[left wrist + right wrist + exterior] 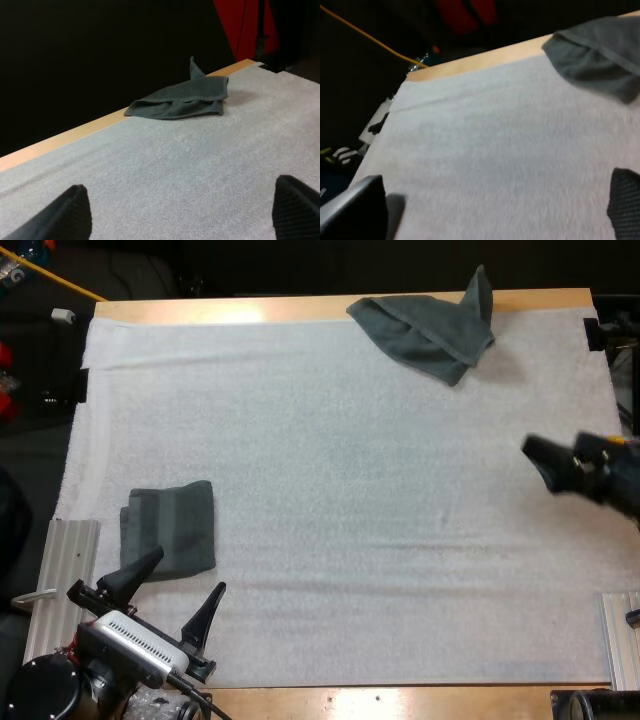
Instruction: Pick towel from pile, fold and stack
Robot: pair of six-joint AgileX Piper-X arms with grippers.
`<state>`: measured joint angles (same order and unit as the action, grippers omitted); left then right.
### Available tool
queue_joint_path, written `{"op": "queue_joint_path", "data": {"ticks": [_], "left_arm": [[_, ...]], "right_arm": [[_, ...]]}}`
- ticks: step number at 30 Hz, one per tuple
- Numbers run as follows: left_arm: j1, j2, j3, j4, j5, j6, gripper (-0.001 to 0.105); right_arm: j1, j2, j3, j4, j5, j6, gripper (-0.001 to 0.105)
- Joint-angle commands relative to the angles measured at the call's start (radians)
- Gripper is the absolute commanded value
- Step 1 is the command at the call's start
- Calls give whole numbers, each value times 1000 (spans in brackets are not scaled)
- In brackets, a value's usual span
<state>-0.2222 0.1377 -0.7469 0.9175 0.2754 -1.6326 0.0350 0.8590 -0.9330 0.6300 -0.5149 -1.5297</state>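
Note:
A crumpled dark grey-green towel (430,330) lies at the far right of the white mat (350,490), one corner sticking up over the table's far edge. A folded towel (170,530) lies flat at the near left. My left gripper (175,592) hovers just in front of the folded towel, open and holding nothing. In the left wrist view its fingertips (70,210) stand wide apart, with the crumpled towel (182,100) far ahead. My right gripper (545,462) is above the mat's right side, well short of the crumpled towel (600,60), and its fingers (355,210) are open.
Ribbed metal plates sit at the mat's near left (68,570) and near right (620,635). A wooden table edge (300,308) runs along the far side with dark space beyond. The wide middle of the mat is bare.

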Motion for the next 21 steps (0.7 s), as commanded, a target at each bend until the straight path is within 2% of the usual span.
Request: {"op": "queue_joint_path", "data": {"ticks": [1, 3, 6, 10, 16, 21], "left_arm": [[-4, 3, -7, -11, 6, -8, 71], [-4, 3, -7, -11, 6, -8, 71], [-4, 3, -7, -11, 6, -8, 71], [-4, 3, -7, -9, 6, -8, 71], [-4, 3, -7, 0, 6, -8, 71], [-4, 3, -7, 0, 6, -8, 71]], "right_arm": [[42, 52, -21, -66, 60, 10, 86], [81, 127, -39, -102, 138, 16, 86], [130, 243, -74, -174, 254, 85, 86], [139, 383, -135, -220, 366, 174, 86], [139, 586, -251, -238, 447, 213, 86], [139, 744, -344, -238, 460, 252, 86]]}}
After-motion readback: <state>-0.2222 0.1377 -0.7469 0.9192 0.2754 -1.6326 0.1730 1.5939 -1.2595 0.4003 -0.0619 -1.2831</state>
